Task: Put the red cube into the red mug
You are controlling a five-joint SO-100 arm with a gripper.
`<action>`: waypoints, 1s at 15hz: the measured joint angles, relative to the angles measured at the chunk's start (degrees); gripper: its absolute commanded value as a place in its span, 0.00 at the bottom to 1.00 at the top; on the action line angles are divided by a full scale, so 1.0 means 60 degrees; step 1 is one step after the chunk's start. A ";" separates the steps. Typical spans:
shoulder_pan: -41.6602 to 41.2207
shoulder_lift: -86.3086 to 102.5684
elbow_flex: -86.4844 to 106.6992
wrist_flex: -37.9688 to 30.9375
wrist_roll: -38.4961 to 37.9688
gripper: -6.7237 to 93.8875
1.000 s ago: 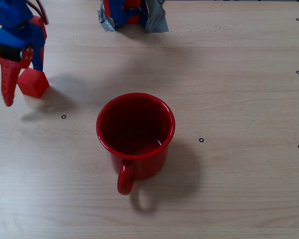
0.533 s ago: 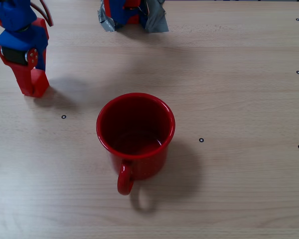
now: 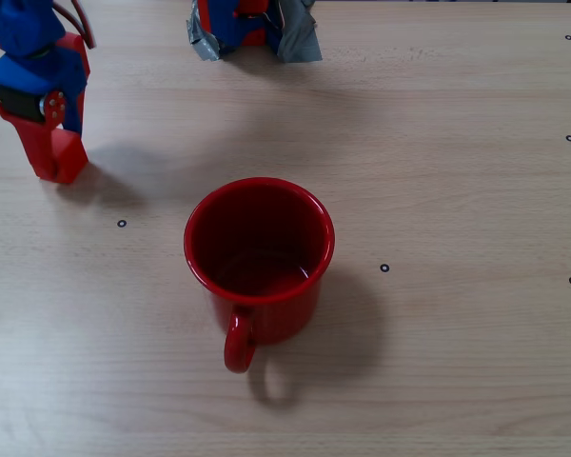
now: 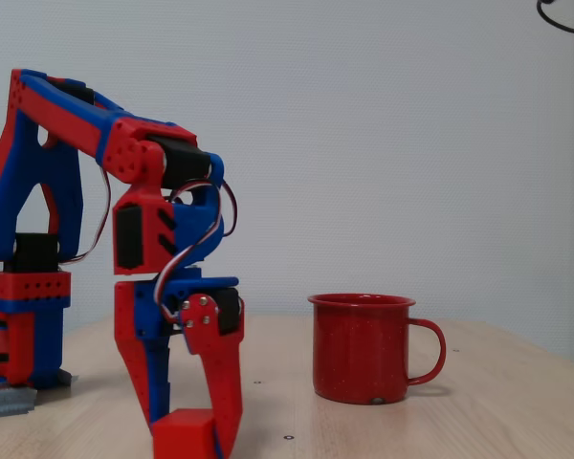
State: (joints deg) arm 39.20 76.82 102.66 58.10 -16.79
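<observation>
Table [image 3: 476, 190] open around red mug [image 3: 259, 255]; gripper [image 4: 193, 430] clamps red cube [image 4: 185, 435].

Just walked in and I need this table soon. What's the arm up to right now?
The red-and-blue arm has its gripper down at the table, jaws closed around a small red cube that sits at or just above the surface. A red mug stands upright and empty some way off, handle pointing toward the overhead camera. The cube has not gone into the mug yet.
</observation>
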 measured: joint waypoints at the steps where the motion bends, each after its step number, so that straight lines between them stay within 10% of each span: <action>1: 0.0059 0.0132 0.0000 0.0146 0.0161 0.07; 15: -0.1289 0.3633 -0.4688 0.7251 0.1377 0.07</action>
State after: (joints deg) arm 31.46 98.61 74.53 101.60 -8.53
